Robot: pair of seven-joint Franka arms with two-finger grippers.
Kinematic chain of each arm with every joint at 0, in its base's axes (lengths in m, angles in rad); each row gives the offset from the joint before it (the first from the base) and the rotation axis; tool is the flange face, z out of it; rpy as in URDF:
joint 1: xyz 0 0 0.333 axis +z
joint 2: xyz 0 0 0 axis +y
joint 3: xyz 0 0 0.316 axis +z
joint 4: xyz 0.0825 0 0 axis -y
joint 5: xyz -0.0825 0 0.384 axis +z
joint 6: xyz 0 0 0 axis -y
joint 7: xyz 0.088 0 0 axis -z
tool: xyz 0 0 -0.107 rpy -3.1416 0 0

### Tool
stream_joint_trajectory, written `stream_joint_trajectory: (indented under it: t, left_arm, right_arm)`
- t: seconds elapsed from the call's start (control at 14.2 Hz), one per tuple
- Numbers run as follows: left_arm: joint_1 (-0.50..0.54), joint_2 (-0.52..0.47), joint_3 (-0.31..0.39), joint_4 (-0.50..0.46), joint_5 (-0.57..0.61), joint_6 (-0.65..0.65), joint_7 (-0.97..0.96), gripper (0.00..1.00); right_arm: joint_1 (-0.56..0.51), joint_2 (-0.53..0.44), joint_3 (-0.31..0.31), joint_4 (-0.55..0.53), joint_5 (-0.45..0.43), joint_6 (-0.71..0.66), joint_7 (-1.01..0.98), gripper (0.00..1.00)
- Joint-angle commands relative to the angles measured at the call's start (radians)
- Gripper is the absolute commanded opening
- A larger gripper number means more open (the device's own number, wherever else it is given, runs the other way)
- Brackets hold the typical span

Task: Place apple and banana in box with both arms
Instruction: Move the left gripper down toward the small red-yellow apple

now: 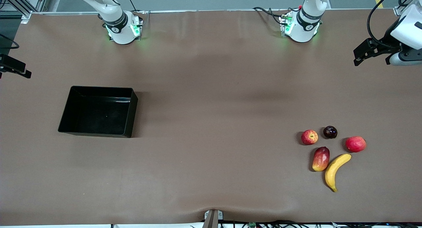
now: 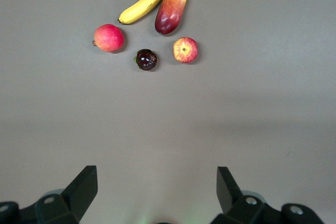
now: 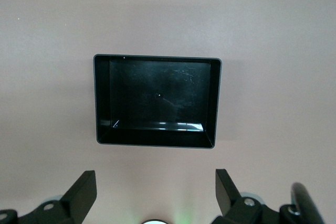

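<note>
Left gripper (image 2: 157, 192) up high at the left arm's end of the table, black fingers (image 2: 84, 187) spread wide, nothing between them, over bare brown tabletop (image 1: 211, 122); right gripper (image 3: 155, 192) also spread wide and empty, hanging over the table at the right arm's end, looking down on the black rectangular open-top plastic box (image 3: 103, 98). Box (image 1: 98, 111) empty, sitting flat toward the right arm's end. Fruit cluster toward the left arm's end, well apart from the box: small round red apple with yellow patches (image 1: 309, 137), just beside a small dark purple-black round fruit (image 1: 330, 132); plainer pinkish-red round fruit (image 1: 355, 144) further toward the left arm's end; elongated red-yellow mango (image 1: 320, 158) nearer the front camera than the apple; curved all-yellow banana (image 1: 335, 171) beside the mango, close or touching, nearest the camera of the lot. Same five fruits seen from the left wrist: apple (image 2: 185, 50), banana (image 2: 144, 1). Both arms waiting, neither touching anything
</note>
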Motion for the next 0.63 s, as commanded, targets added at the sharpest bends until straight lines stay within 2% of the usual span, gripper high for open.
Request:
stream_joint_trajectory:
  t: [0.0,0.35,0.56]
  left_arm:
    - [0.008,0.009,-0.002,0.022,-0.008,-0.013,0.016,1.0]
    - [0.01,0.018,-0.001,0.025,-0.005,-0.011,0.011,1.0]
    - [0.005,0.1,-0.004,0.074,-0.01,-0.011,-0.009,1.0]
  right_arm:
    - [0.004,-0.017,-0.002,-0.007,-0.008,-0.008,0.014,1.0]
    - [-0.001,-0.012,-0.003,-0.007,-0.008,-0.01,0.014,1.0]
    - [-0.002,-0.012,-0.005,-0.007,-0.008,-0.01,0.014,1.0]
